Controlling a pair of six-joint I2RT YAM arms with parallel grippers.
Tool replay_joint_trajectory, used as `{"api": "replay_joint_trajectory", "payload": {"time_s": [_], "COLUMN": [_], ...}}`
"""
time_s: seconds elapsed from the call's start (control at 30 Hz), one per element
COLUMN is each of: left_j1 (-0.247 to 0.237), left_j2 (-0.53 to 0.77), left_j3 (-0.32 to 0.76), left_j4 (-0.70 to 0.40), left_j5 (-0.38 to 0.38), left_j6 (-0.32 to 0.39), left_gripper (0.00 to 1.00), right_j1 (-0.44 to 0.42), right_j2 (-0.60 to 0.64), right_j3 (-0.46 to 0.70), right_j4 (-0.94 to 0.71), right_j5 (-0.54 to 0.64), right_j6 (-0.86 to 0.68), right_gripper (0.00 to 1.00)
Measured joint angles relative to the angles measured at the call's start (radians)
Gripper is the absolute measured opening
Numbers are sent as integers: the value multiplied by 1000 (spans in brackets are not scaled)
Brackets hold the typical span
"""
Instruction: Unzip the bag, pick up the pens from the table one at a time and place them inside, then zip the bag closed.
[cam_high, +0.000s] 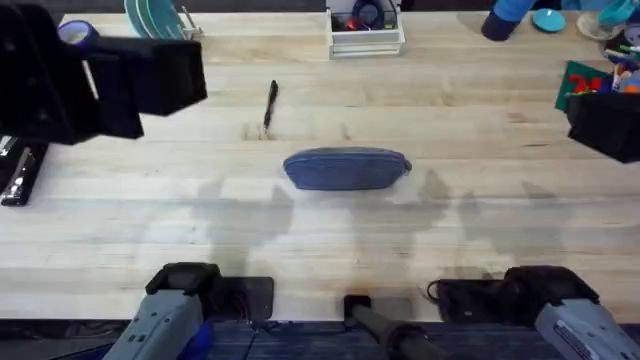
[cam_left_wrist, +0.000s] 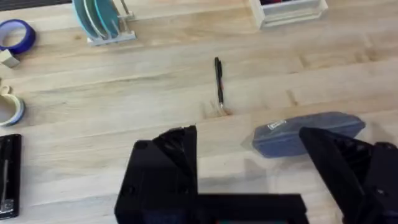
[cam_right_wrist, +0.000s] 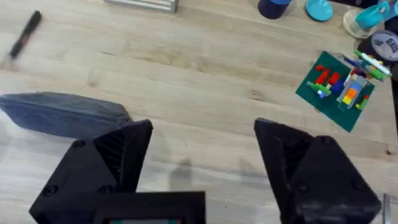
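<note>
The blue-grey bag (cam_high: 347, 169) lies lengthwise in the middle of the table (cam_high: 320, 240), and its zipper looks closed. A slim black pen (cam_high: 270, 104) lies behind it to the left, apart from it. My left gripper (cam_high: 150, 75) hangs high over the table's left rear, large and dark. In its wrist view the left gripper (cam_left_wrist: 245, 149) is open and holds nothing, with the bag (cam_left_wrist: 308, 132) and pen (cam_left_wrist: 218, 84) beyond it. My right gripper (cam_high: 605, 125) hovers at the right edge. In its own view the right gripper (cam_right_wrist: 204, 134) is open and empty, with the bag (cam_right_wrist: 59, 113) and pen (cam_right_wrist: 25, 34) off to one side.
A white wire tray (cam_high: 366, 30) stands at the back centre and a rack of teal plates (cam_high: 160, 18) at the back left. A blue tape roll (cam_high: 78, 32) and a black object (cam_high: 18, 170) lie at the left. A green brick plate (cam_right_wrist: 339, 87) sits at the right.
</note>
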Motion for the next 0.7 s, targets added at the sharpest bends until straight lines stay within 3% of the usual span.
{"api": "replay_joint_trajectory", "payload": {"time_s": [0.1, 0.37, 0.7], "left_j1": [0, 0, 0], "left_j2": [0, 37, 181], "left_j3": [0, 0, 0], "left_j4": [-22, -112, -155], "left_j5": [18, 81, 114], "left_j6": [56, 306, 411], "left_gripper": [993, 993, 993], "right_j1": [0, 0, 0], "right_j2": [0, 0, 0], "right_j3": [0, 0, 0], "right_j4": [0, 0, 0], "right_j5": [0, 0, 0], "right_j6": [0, 0, 0], "right_gripper": [996, 998, 997]}}
